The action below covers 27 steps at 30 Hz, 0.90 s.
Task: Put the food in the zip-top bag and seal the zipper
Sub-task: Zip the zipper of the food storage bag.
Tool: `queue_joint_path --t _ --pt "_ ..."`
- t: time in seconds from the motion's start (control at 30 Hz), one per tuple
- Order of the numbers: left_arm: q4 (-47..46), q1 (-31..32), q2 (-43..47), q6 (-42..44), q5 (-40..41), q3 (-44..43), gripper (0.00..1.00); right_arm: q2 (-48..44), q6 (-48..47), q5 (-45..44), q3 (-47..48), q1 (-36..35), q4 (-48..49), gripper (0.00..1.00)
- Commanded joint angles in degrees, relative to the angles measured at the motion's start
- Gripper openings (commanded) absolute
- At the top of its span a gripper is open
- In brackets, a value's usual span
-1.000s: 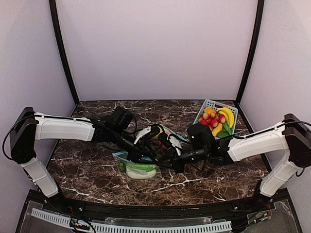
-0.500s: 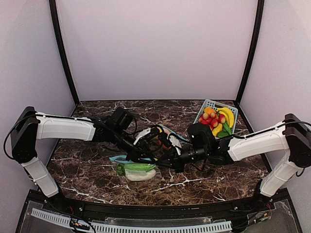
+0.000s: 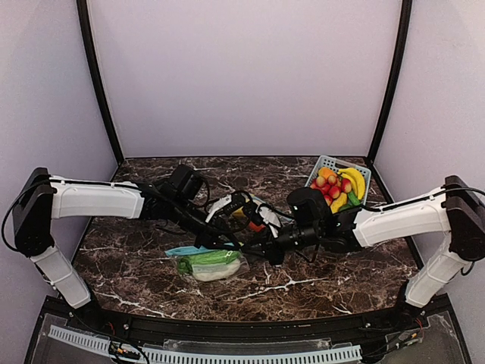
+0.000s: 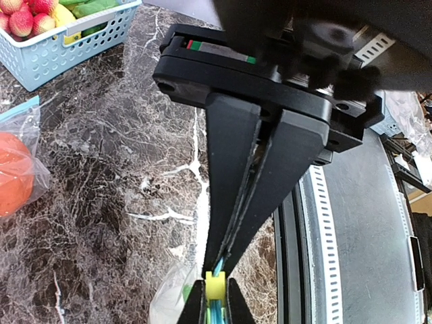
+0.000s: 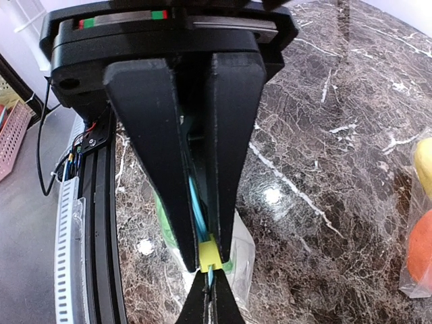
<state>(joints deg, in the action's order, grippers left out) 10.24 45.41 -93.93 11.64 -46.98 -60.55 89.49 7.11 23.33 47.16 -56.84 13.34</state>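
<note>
On table (image 3: 129, 262), L+R jaws pinch blue zipper (image 5: 196, 212) of bag (image 3: 216, 265).

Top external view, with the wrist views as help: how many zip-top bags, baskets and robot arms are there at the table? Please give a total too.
Zip-top bags: 2 (bag with green food, bag with the orange ball)
Baskets: 1 (blue basket)
Robot arms: 2 (left arm, right arm)
Total: 5

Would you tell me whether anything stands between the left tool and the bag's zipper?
Nothing visible does: the left tool is shut on the blue zipper beside its yellow slider, with the right tool pinching it opposite.
</note>
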Motion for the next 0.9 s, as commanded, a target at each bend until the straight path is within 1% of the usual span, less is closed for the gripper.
queue_joint_path --t 0.0,0.37,0.87 --pt "2.56 0.6 3.46 1.7 1.61 1.64 0.02 -0.44 1.01 -4.67 1.39 0.7 -4.43 0.0" --pt "4.61 0.33 5.05 2.6 4.87 3.0 0.07 -3.02 1.09 -6.4 -0.57 1.12 -7.25 0.0" --pt "6.78 -1.19 8.65 3.04 7.22 5.27 0.08 -5.36 0.98 -11.58 -0.8 1.99 -9.98 0.0"
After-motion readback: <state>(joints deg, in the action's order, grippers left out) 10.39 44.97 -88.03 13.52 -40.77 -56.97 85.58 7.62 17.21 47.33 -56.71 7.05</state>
